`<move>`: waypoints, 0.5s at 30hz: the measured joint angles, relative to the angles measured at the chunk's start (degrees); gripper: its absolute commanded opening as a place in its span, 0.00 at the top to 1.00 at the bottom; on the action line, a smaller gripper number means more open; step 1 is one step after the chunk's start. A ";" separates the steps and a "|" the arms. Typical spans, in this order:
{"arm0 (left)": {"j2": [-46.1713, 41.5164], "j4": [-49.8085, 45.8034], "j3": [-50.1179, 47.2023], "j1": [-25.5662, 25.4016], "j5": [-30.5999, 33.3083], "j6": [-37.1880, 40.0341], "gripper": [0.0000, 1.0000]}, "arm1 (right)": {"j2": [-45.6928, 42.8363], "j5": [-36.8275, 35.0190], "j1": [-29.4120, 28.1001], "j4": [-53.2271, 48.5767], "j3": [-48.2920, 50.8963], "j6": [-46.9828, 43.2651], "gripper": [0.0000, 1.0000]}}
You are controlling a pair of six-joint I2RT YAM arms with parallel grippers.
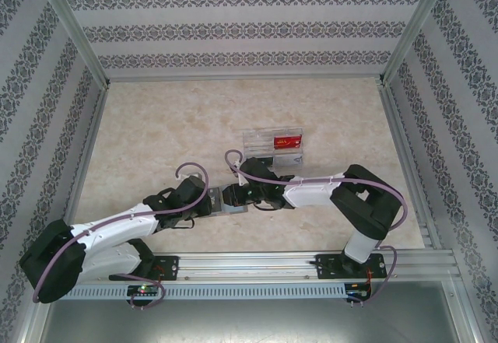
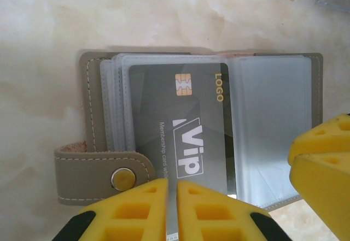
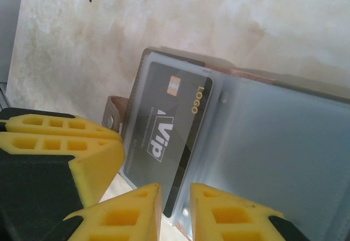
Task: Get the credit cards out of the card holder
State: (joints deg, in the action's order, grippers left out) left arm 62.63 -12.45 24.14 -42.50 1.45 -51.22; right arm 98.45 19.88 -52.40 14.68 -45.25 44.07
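Note:
The grey card holder (image 2: 92, 110) lies open on the table, its snap tab (image 2: 98, 175) at the left and clear sleeves (image 2: 270, 121) spread to the right. A dark card (image 2: 180, 121) marked "VIP" lies inside a sleeve. My left gripper (image 2: 172, 197) is slightly open above that card's near edge. My right gripper (image 3: 175, 200) is partly open above the holder's sleeve edge (image 3: 219, 159) beside the dark card (image 3: 164, 121). From above, the left gripper (image 1: 219, 204) and the right gripper (image 1: 238, 197) meet over the holder (image 1: 232, 210). A red card (image 1: 286, 141) and a light card (image 1: 289, 159) lie in the tray.
The clear acrylic tray (image 1: 257, 142) stands just beyond the grippers, at table centre. Patterned walls and metal rails enclose the marble-look table (image 1: 156, 133). The right gripper's yellow fingers (image 2: 322, 164) crowd the holder's right edge.

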 measured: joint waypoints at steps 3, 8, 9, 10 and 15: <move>0.00 0.00 -0.07 0.17 0.26 -0.02 0.87 | 0.59 0.17 0.00 0.44 -0.15 0.57 0.75; 0.61 0.02 -0.26 0.24 0.33 -0.02 0.88 | 1.64 0.50 0.00 0.59 -0.70 1.05 0.72; 0.96 0.04 -0.26 0.24 0.31 -0.02 0.88 | 1.81 0.61 0.00 0.68 -0.83 1.07 0.72; 1.46 0.15 -0.31 0.24 0.28 -0.02 0.88 | 1.99 0.66 0.00 0.79 -0.92 1.14 0.72; 3.76 1.79 -0.37 0.24 0.04 -0.02 0.89 | 2.75 0.85 0.00 1.05 -1.05 1.27 0.75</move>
State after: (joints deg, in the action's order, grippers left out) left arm 66.39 -10.66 23.77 -42.26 1.50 -51.24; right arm 101.21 20.73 -52.40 15.73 -46.30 45.34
